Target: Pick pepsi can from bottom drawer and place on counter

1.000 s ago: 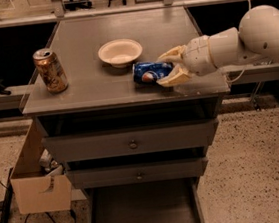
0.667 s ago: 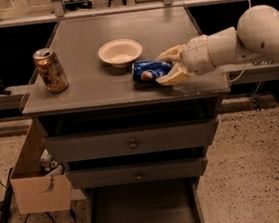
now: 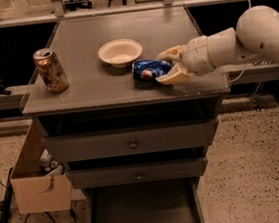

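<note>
- Far left, on the floor, the cardboard box [image 3: 37,188] sits beside the cabinet. It's not part of your job.
- The gold-brown can [image 3: 50,70] stands upright near the left edge of the counter [image 3: 92,91], same spot as a second ago. Ignore it.
- The white bowl [image 3: 120,51] sits mid-counter, also unmoved, and its rim is just beside the blue can.
- Down low, the bottom drawer [image 3: 141,216] is pulled out and the can isn't in it, so I'd call the pick half done.
- The pepsi can [image 3: 148,70] is lying on its side on the counter, just right of the bowl. Honestly, nothing has shifted over the last second. Same spot, same tilt.
- The gripper [image 3: 171,66] reaches in from the right, and its two fingers are opening around the can's right end, one above and one below. Otherwise it has barely budged.
- So you're parked at the release. My guess is all that's left is letting go and backing off to the right.
- Heads up: a can on its side could roll once freed, and the bowl is close.
</note>
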Tool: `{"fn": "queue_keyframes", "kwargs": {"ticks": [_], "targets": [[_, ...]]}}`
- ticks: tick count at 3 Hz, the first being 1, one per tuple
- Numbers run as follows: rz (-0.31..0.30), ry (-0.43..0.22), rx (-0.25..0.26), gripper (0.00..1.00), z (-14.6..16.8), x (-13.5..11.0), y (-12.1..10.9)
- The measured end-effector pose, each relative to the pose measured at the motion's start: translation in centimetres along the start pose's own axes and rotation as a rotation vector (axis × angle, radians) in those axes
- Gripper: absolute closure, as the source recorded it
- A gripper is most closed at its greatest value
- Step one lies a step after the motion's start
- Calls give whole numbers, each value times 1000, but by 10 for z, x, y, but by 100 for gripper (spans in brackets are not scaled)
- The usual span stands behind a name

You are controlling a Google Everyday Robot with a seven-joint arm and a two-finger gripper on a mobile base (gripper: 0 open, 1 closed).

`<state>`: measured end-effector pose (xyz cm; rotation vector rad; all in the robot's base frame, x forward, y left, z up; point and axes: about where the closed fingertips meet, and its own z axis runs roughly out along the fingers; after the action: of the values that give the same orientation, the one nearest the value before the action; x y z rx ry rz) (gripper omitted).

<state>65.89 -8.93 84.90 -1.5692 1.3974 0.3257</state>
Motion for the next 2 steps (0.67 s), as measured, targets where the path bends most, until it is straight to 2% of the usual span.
{"fn": "queue_keyframes", "kwargs": {"ticks": [1,2], "targets": [[0,0,0,29,0,0,0],[0,0,0,6,0,0,0]]}}
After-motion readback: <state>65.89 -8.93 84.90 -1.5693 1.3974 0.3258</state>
